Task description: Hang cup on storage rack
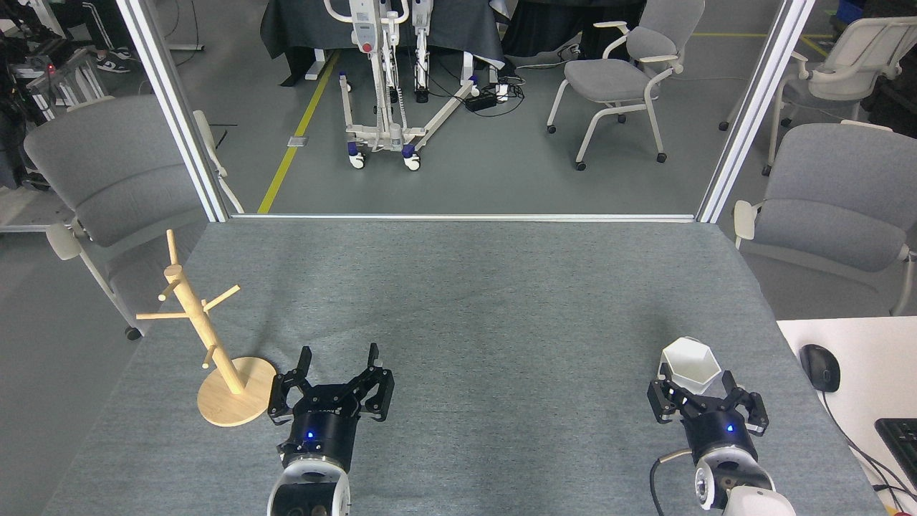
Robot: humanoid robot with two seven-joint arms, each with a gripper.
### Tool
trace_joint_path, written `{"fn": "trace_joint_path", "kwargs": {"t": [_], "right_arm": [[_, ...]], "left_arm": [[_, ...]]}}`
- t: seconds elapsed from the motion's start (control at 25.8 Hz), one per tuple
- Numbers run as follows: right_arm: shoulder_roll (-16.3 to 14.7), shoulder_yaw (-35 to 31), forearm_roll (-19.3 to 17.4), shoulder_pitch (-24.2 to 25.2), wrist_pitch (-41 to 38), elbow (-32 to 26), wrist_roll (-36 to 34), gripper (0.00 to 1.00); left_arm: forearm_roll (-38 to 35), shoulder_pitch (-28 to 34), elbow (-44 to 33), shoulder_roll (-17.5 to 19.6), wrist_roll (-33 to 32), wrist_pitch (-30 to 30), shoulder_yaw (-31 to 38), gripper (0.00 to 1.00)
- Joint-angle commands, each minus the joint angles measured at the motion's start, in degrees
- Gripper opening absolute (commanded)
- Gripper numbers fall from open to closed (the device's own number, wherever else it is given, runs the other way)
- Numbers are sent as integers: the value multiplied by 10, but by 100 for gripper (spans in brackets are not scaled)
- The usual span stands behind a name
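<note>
The white faceted cup (689, 366) stands upright on the grey table near its right front. My right gripper (698, 380) is open, its two fingers reaching either side of the cup's lower body, which they partly hide; I cannot tell whether they touch it. The wooden storage rack (208, 341) stands at the left front on its round base, pegs bare. Just right of that base my left gripper (338, 357) is open with nothing between its fingers.
A white desk (852, 373) with a black mouse (819, 367) and a keyboard corner (901, 437) adjoins the table's right edge. Grey chairs stand beyond both sides of the table (458, 301). Metal frame posts rise at the far corners.
</note>
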Motion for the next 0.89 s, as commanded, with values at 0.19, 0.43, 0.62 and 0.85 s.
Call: {"fn": "trace_joint_path", "kwargs": {"t": [0.19, 0.43, 0.62, 0.85], "right_arm": [[-4, 1, 0, -8, -1, 8, -1, 100], [-4, 3, 0, -8, 0, 10, -1, 100], [-3, 4, 4, -26, 0, 36, -1, 100], [-4, 11, 4, -40, 0, 57, -1, 100]], "left_arm": [[0, 0, 7, 0, 0, 0, 0, 100], [0, 0, 14, -1, 0, 0, 0, 100], [1, 0, 16, -2, 0, 0, 0, 100], [1, -2, 19, -3, 0, 1, 0, 100]]}}
